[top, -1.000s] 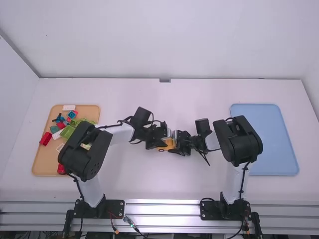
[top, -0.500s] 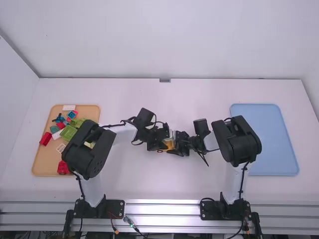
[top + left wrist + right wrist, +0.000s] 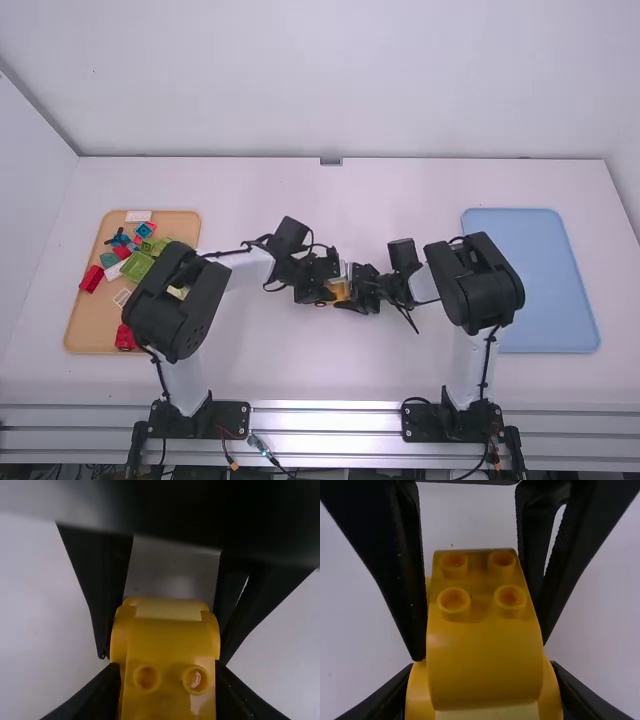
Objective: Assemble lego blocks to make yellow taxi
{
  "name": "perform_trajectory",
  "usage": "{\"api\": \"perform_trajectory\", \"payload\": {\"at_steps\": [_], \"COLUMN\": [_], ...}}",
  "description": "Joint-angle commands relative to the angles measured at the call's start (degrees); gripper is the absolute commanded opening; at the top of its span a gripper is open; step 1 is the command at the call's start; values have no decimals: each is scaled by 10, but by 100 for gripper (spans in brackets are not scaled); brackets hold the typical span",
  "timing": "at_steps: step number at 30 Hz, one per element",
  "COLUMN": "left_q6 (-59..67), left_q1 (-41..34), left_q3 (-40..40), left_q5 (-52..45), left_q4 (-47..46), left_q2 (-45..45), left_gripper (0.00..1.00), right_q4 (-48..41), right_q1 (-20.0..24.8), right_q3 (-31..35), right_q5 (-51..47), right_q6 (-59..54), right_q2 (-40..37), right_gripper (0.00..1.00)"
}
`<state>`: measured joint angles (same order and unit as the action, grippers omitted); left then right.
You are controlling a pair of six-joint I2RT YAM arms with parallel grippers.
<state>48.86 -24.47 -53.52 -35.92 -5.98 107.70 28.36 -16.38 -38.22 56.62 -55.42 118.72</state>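
The left tool [image 3: 168, 692] opens around the yellow taxi and the right tool [image 3: 482, 695] pinches it, at the middle of the table [image 3: 340, 370]. If one pulls or twists too hard, the taxi could pop apart.

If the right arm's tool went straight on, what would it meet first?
Past the rounded yellow plastic block piece it holds, probably the left arm's black two-finger tool, facing it; the gap is unclear.

Left arm [image 3: 172, 310] and right arm [image 3: 476, 285] held bent. Left gripper [image 3: 329, 289] and right gripper [image 3: 352, 291] faced together between them, fingers [image 3: 102, 692] of the right clamped, kept parted, those of the left opening.
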Motion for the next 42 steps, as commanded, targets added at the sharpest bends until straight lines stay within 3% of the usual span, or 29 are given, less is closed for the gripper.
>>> {"api": "perform_trajectory", "payload": {"at_steps": [1,9,13,14,15,16,17,18,26,32,36,42], "left_q6": [-5,-4,-4,-3,14,16,21,19,7,-34,-82,-181], "left_q1": [13,11,16,17,16,16,16,18,76,165,225,264], "left_q3": [14,14,14,14,14,14,14,14,17,47,92,161], "left_q5": [40,56,86,85,83,83,84,84,83,38,-6,23], "left_q4": [-13,-30,-57,-62,-72,-73,-80,-84,-104,-59,40,218], "left_q2": [-6,-41,-78,-86,-99,-101,-114,-127,-219,-254,-245,-218], "left_gripper": [49,51,57,60,71,76,93,99,99,99,99,99], "right_q4": [-3,-3,-3,-3,-3,-3,-3,-3,-3,3,-33,-139], "right_q1": [3,3,3,2,3,3,3,3,2,11,41,115], "right_q3": [3,3,3,3,3,3,3,3,3,3,3,3], "right_q5": [-1,-1,-1,-1,-1,-1,-1,-1,0,2,-22,-128], "right_q6": [8,8,8,8,8,8,8,8,8,49,66,87], "right_q2": [10,10,10,10,10,10,10,10,10,-24,-105,-230], "right_gripper": [58,58,58,58,58,58,58,58,58,53,52,47]}}
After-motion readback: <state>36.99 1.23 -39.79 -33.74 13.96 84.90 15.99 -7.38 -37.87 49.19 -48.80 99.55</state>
